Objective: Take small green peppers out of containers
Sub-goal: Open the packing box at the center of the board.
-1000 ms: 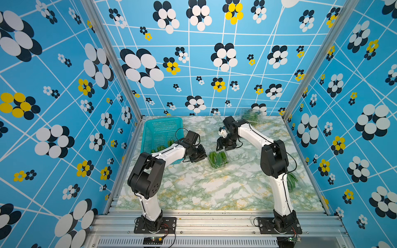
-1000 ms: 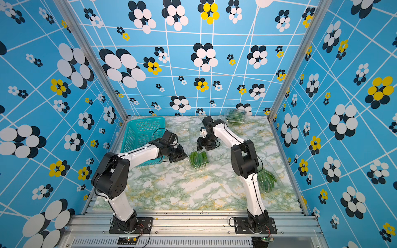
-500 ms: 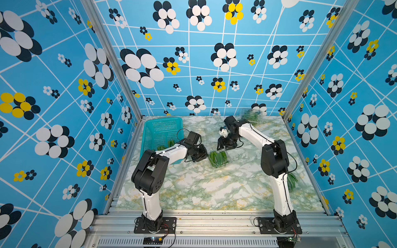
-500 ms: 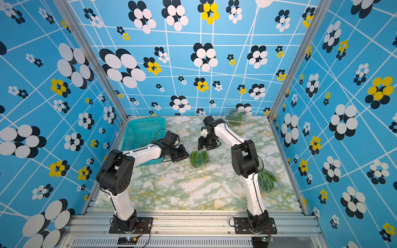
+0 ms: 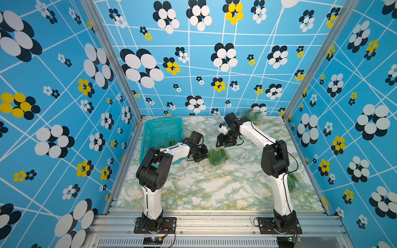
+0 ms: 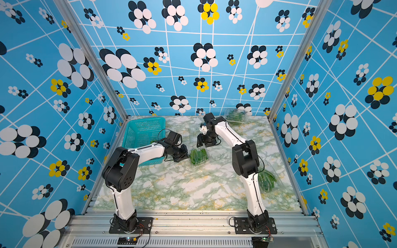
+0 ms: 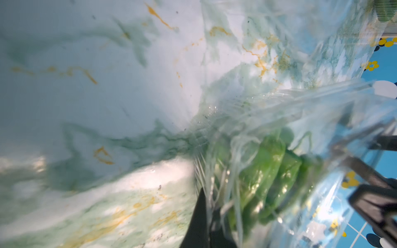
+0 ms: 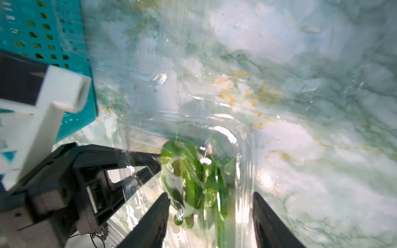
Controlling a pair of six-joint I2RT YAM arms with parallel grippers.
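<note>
- Small green peppers (image 5: 217,155) lie in the middle container (image 5: 221,164), at the centre of both top views.
- Back container (image 5: 250,114), upper right, and side container (image 6: 273,186), lower right, hold peppers too.
- Left gripper (image 5: 206,155): fingers pressed together at the middle container's left edge; right gripper (image 5: 221,145): fingers spread above it.

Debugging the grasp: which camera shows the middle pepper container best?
Right wrist: the middle container fills its lower middle, peppers visible through clear plastic, right gripper open above one end. Left wrist is blurred, too close. Both top views show it small and distant.
</note>
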